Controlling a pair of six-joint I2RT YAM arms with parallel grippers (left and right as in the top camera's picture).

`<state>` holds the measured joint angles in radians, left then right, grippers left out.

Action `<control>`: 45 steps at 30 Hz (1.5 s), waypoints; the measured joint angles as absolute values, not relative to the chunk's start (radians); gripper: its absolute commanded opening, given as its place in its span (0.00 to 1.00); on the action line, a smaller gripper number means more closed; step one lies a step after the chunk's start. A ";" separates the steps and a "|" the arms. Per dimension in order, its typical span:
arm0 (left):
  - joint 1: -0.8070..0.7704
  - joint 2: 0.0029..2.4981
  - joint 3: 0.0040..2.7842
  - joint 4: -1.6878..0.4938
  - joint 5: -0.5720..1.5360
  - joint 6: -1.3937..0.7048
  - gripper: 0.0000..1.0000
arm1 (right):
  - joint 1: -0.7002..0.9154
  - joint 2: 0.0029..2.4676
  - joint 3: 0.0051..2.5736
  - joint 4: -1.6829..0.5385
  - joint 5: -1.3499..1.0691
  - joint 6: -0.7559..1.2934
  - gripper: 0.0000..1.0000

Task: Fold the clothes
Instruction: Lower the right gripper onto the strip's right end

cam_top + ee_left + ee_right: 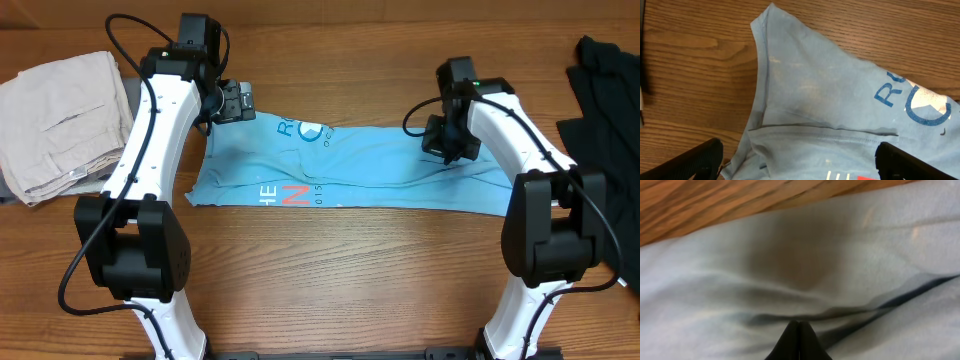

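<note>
Overhead shows the light blue short-sleeved cotton T-shirt lying as a long band across the wooden tabletop, apparently folded lengthwise, with the crosswise folds likely left to do. The left hand hovers wide open at its left end. The right hand is closed tight near its right end, and whether it pinches cloth is unclear.

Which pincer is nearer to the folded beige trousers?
Left. The left pincer, open, is at the blue T-shirt corner beside the beige trousers; the right pincer, shut, is at its opposite end.

Matt soft cloth T-shirt, smooth grained wood table, left arm probably glossy plastic
</note>
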<state>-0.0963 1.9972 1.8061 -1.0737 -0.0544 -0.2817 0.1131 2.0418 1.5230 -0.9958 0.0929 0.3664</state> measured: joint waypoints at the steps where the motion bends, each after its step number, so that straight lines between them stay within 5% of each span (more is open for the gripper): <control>1: -0.096 1.997 1.806 -1.074 -0.054 -0.282 1.00 | 0.110 2.042 1.508 -0.978 0.094 0.367 0.04; 6: -0.096 1.997 1.806 -1.074 -0.054 -0.282 1.00 | 0.109 2.042 1.418 -0.891 0.096 0.366 0.04; 37: -0.096 1.997 1.806 -1.074 -0.054 -0.282 1.00 | 0.080 2.007 1.346 -1.243 0.224 0.506 0.04; 45: -0.096 1.997 1.806 -1.074 -0.054 -0.282 1.00 | -0.021 1.800 1.365 -1.220 0.225 0.534 0.06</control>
<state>-0.0963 1.9972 1.8061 -1.0737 -0.0544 -0.2817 -0.0212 1.8000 1.3651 -1.2198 0.2249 0.5339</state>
